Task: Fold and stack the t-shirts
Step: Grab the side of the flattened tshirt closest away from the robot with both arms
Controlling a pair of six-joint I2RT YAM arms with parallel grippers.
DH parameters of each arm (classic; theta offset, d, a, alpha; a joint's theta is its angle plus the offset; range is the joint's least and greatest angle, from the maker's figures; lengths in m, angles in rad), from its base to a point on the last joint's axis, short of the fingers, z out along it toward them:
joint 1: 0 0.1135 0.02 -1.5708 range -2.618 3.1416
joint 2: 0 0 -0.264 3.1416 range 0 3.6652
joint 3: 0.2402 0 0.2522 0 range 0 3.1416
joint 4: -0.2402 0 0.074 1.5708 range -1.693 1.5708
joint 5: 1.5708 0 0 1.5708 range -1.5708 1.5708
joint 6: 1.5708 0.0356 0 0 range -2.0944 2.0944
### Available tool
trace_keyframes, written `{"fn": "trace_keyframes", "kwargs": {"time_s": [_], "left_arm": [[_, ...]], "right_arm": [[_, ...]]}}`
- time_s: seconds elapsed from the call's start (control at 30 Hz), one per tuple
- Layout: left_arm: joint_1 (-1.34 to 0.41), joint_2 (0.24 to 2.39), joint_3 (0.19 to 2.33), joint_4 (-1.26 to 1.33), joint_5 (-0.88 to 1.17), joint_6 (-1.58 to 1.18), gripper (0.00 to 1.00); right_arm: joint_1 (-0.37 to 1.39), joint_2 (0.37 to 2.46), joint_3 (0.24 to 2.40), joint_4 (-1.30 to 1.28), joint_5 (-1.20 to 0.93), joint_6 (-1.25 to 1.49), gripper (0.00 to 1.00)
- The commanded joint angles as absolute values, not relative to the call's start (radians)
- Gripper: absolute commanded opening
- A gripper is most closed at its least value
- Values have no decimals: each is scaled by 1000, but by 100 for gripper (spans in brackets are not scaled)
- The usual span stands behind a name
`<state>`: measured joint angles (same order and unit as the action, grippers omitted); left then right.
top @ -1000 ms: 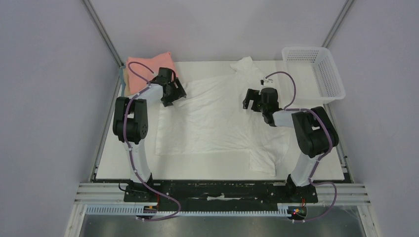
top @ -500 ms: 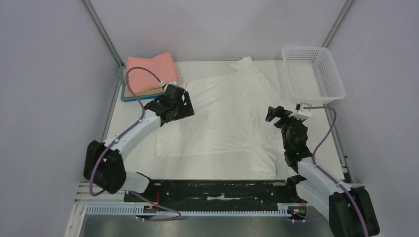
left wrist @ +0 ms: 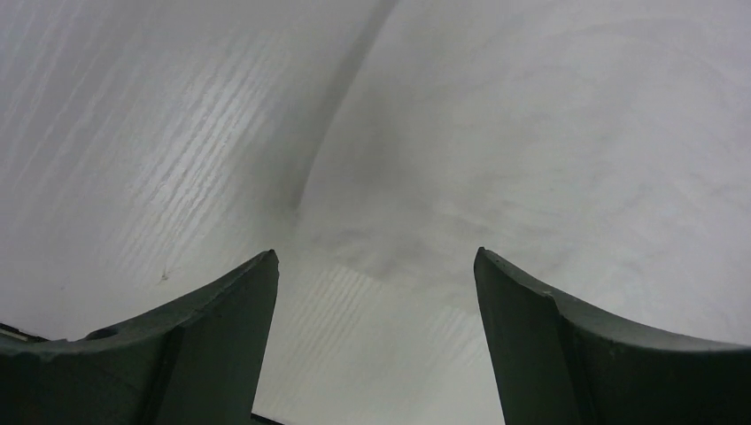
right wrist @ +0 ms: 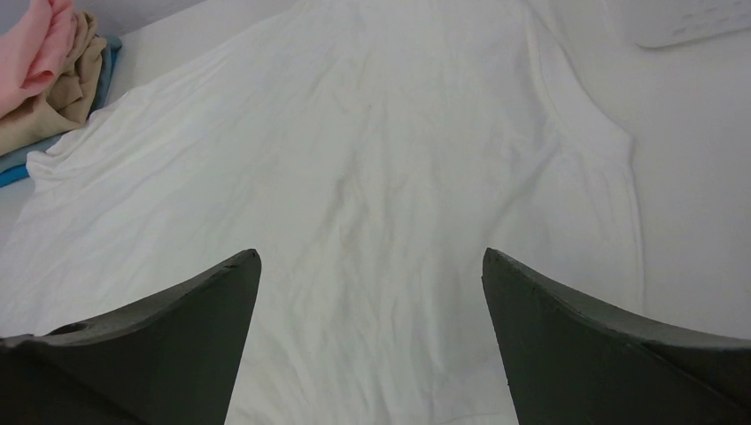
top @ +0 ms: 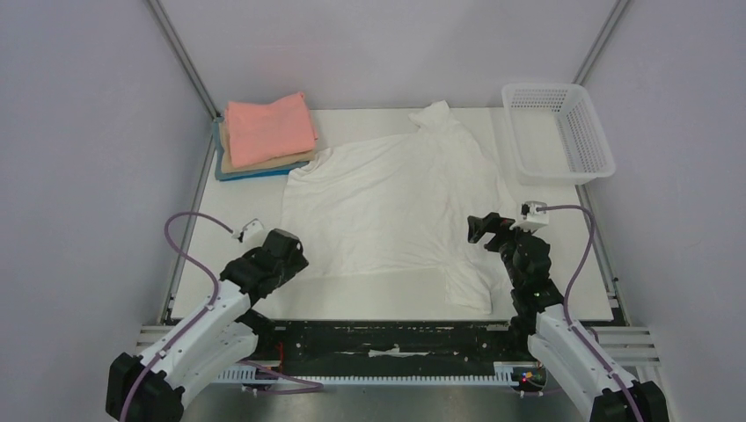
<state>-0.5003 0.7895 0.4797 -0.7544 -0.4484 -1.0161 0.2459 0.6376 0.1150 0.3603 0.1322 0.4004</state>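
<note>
A plain white t-shirt (top: 387,207) lies spread flat on the table, with its collar toward the right and one sleeve at the far edge. At the back left is a folded stack with a salmon-pink shirt (top: 266,127) on top, a tan one (top: 264,162) under it and a blue one (top: 236,174) at the bottom. My left gripper (top: 290,258) is open and empty, low over the white shirt's near-left corner (left wrist: 531,133). My right gripper (top: 481,229) is open and empty above the shirt's near-right part (right wrist: 398,159), by the near sleeve.
A white mesh basket (top: 563,132) stands at the back right; its edge shows in the right wrist view (right wrist: 691,18). The stack also shows there at top left (right wrist: 40,53). Bare white table (left wrist: 133,133) lies left of the shirt. Grey walls and frame posts enclose the table.
Both arms have pulled back toward the near edge. The left gripper moved from beside the stack to the shirt's near-left corner. The right moved from mid-shirt to its near-right side. The shirt lies flatter.
</note>
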Motion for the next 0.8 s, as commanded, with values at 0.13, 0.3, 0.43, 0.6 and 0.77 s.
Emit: {"fn": "trace_keyframes", "kwargs": {"time_s": [0.13,0.3,0.43,0.6,0.77], "left_arm": [[-355,816,373,-615,-452,-1144,81],[-330,913,341,-505,-352,-1157,50],[-329,971,337,-460,-349,-1147,3],[-328,943,373,-500,-387,-1117,2],[-327,806,391,-544,-475,-1121,2]], "right_arm": [[247,655,124,333,109,390,98],[247,689,130,326,122,389,98],[247,705,150,285,145,401,98],[248,722,196,174,172,407,98],[276,767,281,65,110,391,98]]}}
